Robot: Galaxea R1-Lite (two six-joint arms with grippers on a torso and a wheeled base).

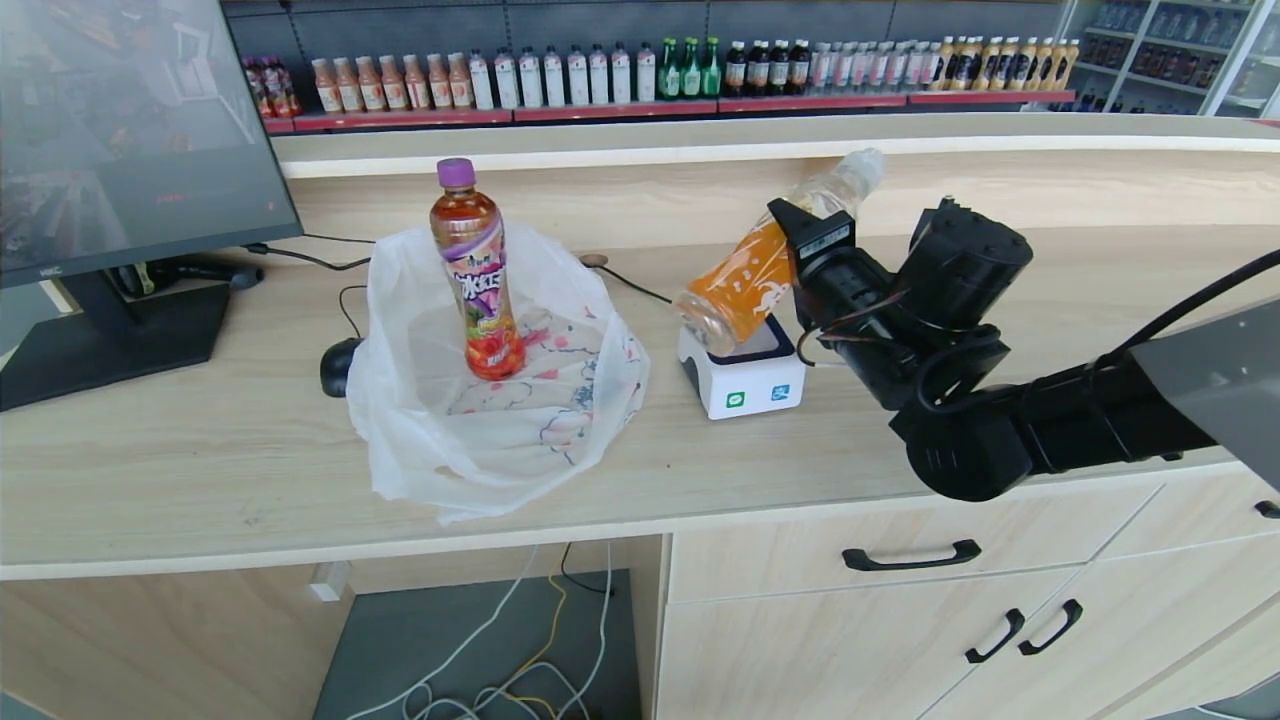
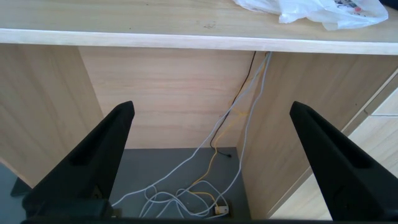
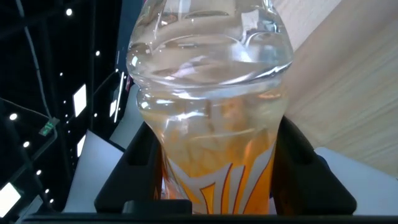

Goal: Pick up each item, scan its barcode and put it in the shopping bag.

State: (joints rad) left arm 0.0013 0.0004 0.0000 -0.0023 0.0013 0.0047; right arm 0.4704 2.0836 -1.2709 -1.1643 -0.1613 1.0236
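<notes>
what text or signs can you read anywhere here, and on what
No text reads clearly.
Bottle in the bag: label print, blurred.
Orange bottle: white pattern, no words legible.
Scanner: one green sign, one blue, too small.
Monitor: corner mark, too small.
Shelf bottles: too small.

A pale wooden counter (image 1: 150,470) carried a dark monitor (image 1: 120,120) at ten o'clock. Shelves of bottled drinks (image 1: 640,75) lined the back wall at twelve, while black-handled drawers (image 1: 900,590) sat at five and cables (image 1: 480,680) at six.
</notes>
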